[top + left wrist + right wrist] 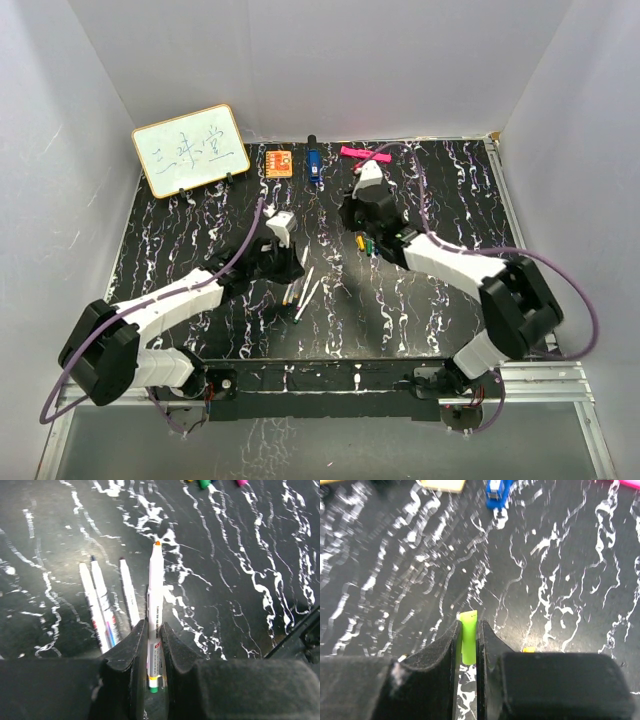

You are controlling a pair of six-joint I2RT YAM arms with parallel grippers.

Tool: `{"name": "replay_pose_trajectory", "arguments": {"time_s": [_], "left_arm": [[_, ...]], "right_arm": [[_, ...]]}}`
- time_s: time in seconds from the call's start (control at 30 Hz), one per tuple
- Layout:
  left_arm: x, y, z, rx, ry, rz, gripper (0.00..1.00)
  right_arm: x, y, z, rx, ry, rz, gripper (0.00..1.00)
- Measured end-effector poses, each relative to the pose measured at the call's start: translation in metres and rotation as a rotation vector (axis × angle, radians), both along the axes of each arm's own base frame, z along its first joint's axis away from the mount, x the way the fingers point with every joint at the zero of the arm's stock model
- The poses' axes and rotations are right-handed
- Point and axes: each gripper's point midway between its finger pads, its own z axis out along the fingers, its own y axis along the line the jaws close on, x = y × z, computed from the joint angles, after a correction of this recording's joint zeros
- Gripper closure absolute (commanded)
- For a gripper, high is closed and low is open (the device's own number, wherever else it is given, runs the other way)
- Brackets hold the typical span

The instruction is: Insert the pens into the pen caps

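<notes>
Clamped in left gripper [152, 630] jaws: thin white-barrelled marker pen [155, 590], orange tip forward; three more white pens [102, 602] just left of them. Nipped between right gripper [468, 627] jaws: short lime-green plastic cap [468, 640].

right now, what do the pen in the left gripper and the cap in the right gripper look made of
The orange-tipped pen in the left gripper: likely smooth plastic, white barrel with a soft sheen and printed label. The lime-green cap in the right gripper: probably opaque plastic, evenly coloured, hardly any shine.
</notes>
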Motion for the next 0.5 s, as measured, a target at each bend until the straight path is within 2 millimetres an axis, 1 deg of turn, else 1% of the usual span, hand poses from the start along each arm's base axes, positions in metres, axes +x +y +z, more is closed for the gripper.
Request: {"name": "replay_pose_trajectory", "arguments": {"time_s": [0.07,0.17,0.23,0.33,0.4,0.5], "left_arm": [[-0.006,-0.009,0.000,-0.016,-0.013,-0.036,1.00],[-0.012,-0.024,0.004,-0.064,-0.032,-0.078,1.00],[-0.014,-0.035,0.008,-0.109,-0.036,-0.097,1.00],[-0.013,-0.050,0.014,-0.168,-0.042,-0.118,1.00],[-0.013,-0.058,0.017,-0.200,-0.045,-0.130,1.00],[-0.015,-0.071,0.025,-0.258,-0.052,-0.147,1.00]], "right_arm": [[-0.004,-0.002,0.028,0.075,-0.084,0.013,1.00],[-0.019,-0.006,0.055,0.181,-0.183,0.043,1.00],[-0.031,-0.008,0.065,0.241,-0.239,0.071,1.00],[-0.051,-0.008,0.073,0.326,-0.299,0.123,1.00],[-0.059,-0.005,0.079,0.370,-0.321,0.156,1.00],[-0.070,-0.001,0.094,0.437,-0.363,0.205,1.00]]}}
